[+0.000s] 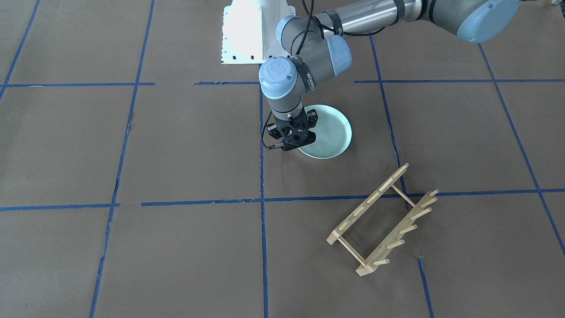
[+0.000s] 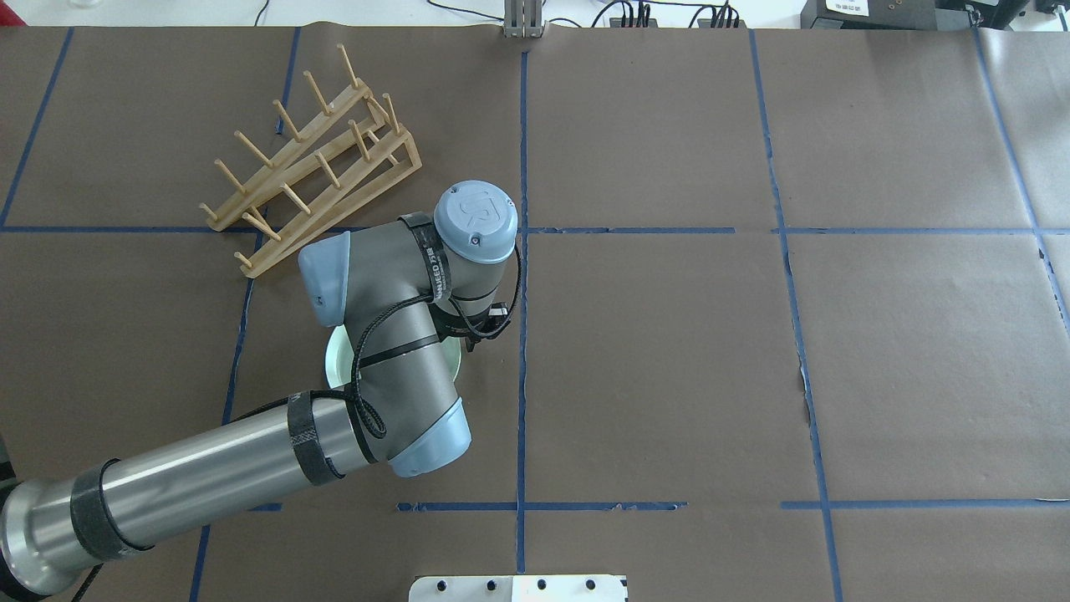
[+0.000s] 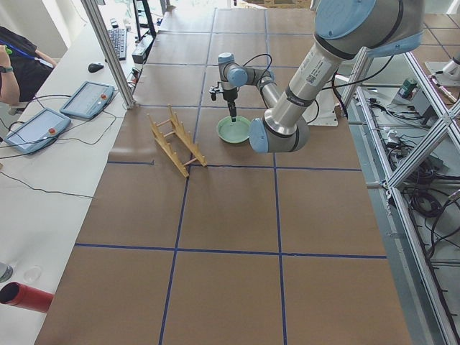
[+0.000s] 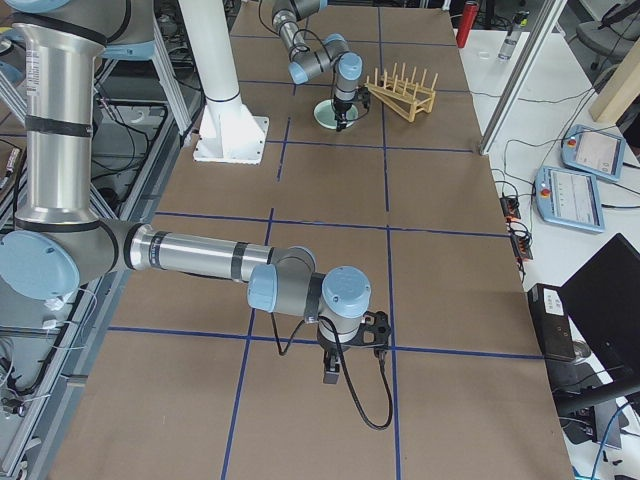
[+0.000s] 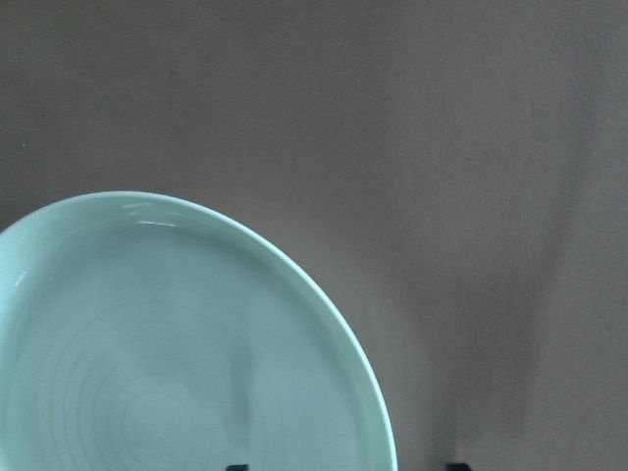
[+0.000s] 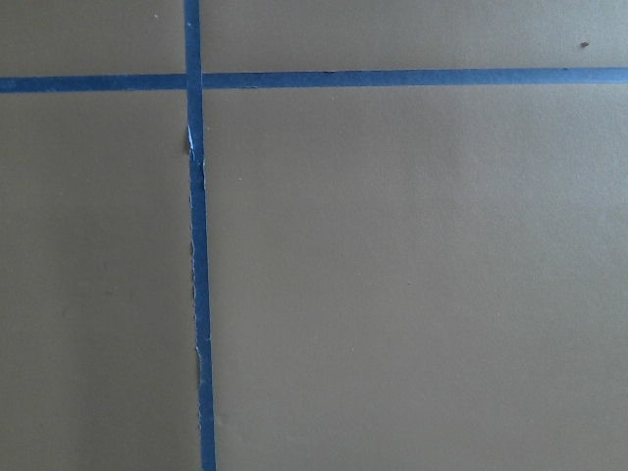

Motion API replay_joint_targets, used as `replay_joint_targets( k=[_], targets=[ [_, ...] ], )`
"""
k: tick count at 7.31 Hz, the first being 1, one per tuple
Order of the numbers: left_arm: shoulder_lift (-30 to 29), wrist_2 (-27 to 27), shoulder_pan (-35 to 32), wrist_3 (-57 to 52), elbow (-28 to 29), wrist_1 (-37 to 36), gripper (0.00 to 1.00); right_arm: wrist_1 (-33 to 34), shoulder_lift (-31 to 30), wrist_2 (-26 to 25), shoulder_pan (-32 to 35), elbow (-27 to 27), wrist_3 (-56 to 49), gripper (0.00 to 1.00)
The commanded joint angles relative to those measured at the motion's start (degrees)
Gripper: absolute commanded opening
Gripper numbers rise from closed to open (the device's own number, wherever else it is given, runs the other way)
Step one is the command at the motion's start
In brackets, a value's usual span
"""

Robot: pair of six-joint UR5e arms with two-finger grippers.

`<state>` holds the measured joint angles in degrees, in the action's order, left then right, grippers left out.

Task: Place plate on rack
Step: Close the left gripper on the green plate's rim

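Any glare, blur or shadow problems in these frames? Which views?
Front-facing view: the white base mount is blown out, its detail lost. Left wrist view: the plate looks soft, with small highlights on its rim, and a faint shadow band crosses the table on the right. Right wrist view: the tape is crisp, the light even.

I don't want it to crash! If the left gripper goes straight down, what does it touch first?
Probably the plate, at its rim. The left gripper points down over that edge with its jaws open. It hangs low, only a few centimetres above the table.
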<state>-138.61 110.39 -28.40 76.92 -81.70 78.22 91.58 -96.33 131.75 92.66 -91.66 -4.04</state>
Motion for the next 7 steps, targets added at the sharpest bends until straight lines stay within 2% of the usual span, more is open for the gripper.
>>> replay_joint_targets(
  k=[1, 2, 3, 4, 7],
  targets=[
    [0.00, 0.00, 0.01, -0.10, 0.05, 0.00, 0.50, 0.00, 0.00, 0.00, 0.07, -0.01, 0.00, 1.00],
    [-0.09, 0.00, -0.07, -0.11, -0.12, 0.00, 0.23, 0.00, 0.00, 0.00, 0.07, -0.01, 0.00, 1.00],
    [-0.09, 0.09, -0.07, -0.11, -0.38, 1.83, 0.00, 0.00, 0.00, 0.00, -0.02, -0.01, 0.00, 1.00],
    [0.00, 0.17, -0.16, -0.02, -0.39, 4.11, 0.00, 0.00, 0.00, 0.00, -0.02, -0.01, 0.00, 1.00],
    [0.09, 0.09, -0.25, 0.42, -0.56, 3.96, 0.00, 0.00, 0.00, 0.00, -0.02, -0.01, 0.00, 1.00]
  ],
)
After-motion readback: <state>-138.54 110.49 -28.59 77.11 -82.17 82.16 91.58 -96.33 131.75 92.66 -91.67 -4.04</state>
